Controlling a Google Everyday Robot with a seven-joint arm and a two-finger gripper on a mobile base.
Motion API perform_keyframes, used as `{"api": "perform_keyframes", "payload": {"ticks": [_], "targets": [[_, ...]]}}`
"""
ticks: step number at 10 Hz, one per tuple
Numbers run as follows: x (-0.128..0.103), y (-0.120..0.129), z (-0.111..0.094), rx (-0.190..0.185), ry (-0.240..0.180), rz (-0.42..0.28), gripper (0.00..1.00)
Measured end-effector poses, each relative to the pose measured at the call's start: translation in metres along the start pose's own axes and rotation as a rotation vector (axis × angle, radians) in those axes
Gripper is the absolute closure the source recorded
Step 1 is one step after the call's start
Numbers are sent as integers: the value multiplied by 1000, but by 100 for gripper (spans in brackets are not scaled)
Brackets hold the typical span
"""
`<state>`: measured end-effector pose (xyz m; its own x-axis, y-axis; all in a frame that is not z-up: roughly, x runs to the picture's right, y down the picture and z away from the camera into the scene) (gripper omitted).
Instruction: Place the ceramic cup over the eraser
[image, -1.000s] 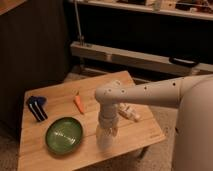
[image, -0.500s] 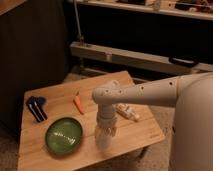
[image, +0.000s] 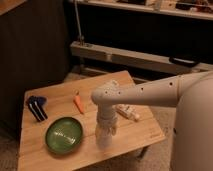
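The gripper points down, low over the wooden bench, just beside the green bowl. Its fingers are opening at the ceramic cup. The eraser lies well apart, beyond the bowl.

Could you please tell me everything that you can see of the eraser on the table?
The eraser is a dark blue-black oblong block with pale lengthwise stripes, lying flat and diagonally at the left end of the wooden table. Only the tabletop touches it; nothing covers it. The orange carrot and the green bowl lie apart from it, further toward the middle. The hand hangs over the table's front middle, to the right of the bowl, well clear of the eraser.
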<state>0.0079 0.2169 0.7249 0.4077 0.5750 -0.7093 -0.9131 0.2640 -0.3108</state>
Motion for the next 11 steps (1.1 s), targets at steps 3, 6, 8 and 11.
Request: {"api": "perform_keyframes", "payload": {"ticks": [3,6,8,11], "targets": [[-5,-11,-9,33,-69,26,20],[-14,-10,-14,68,-134,13,20],[-23,-14,-12,66,-145,19,20],[-34,-18,-9,53,-155,19,20]]}}
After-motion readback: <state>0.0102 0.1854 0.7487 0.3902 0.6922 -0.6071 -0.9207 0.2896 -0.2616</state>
